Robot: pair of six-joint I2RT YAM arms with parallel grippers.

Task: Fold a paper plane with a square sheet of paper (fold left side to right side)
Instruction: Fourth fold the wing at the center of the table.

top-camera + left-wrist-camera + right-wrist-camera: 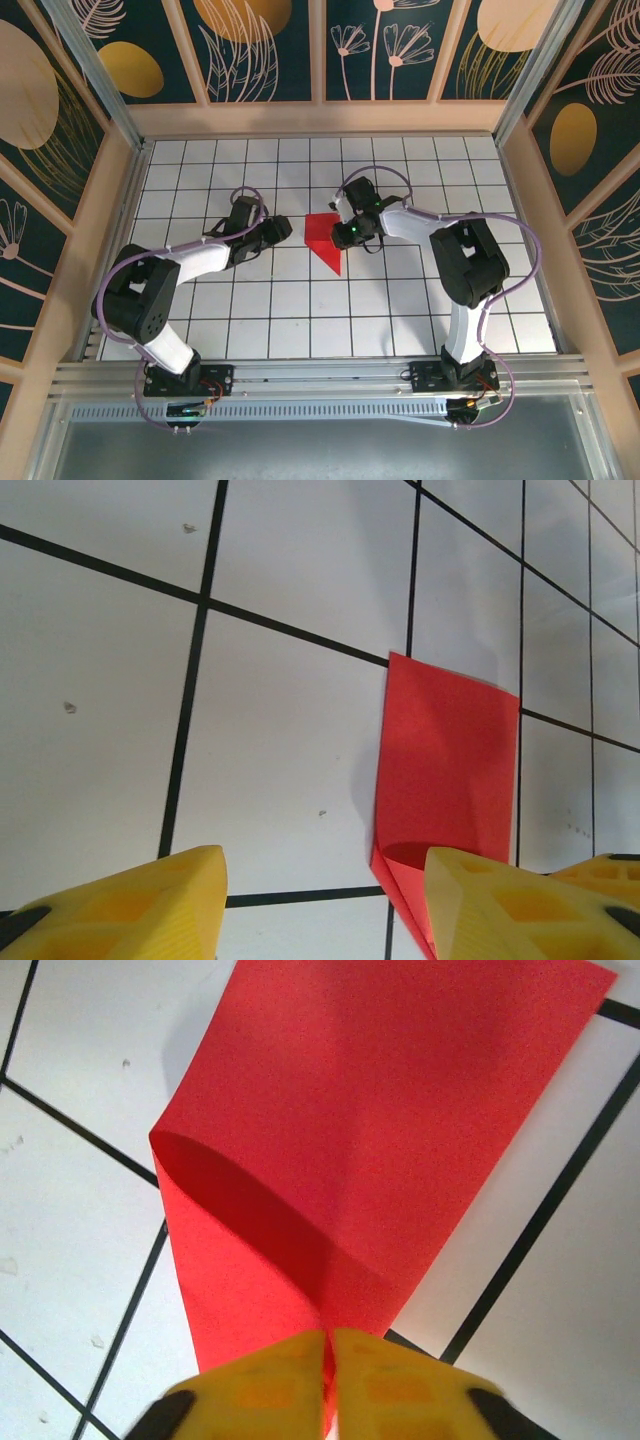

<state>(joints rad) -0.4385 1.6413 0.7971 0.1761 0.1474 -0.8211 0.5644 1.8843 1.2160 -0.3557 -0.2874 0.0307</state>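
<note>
While the top camera looks down on the white gridded worktop (300, 320), the red paper (322, 240) lies near its middle, between the two arms, as a folded piece that tapers to a point toward the near side. The left tool (285, 231) sits just beside the paper's left edge, and the right tool (340, 236) is at the paper's right edge, over the red surface. From the left wrist camera, the left tool (320, 910) is released: its two yellow fingers (130, 905) stand well apart with bare white worktop and a black grid line between them. The red paper (445, 770) lies flat ahead and to the right, and a loose rounded fold in it shows just in front of the right-hand finger, which overlaps the paper's near edge in the picture; whether it touches cannot be told. From the right wrist camera, the right tool (328, 1360) is clenched on the red paper (380, 1120), its yellow fingers (270, 1380) pressed together with the paper's edge pinched between them. One layer curls up off the worktop from a soft, uncreased bend on the left, and the lower layer rests on the tiles.
</note>
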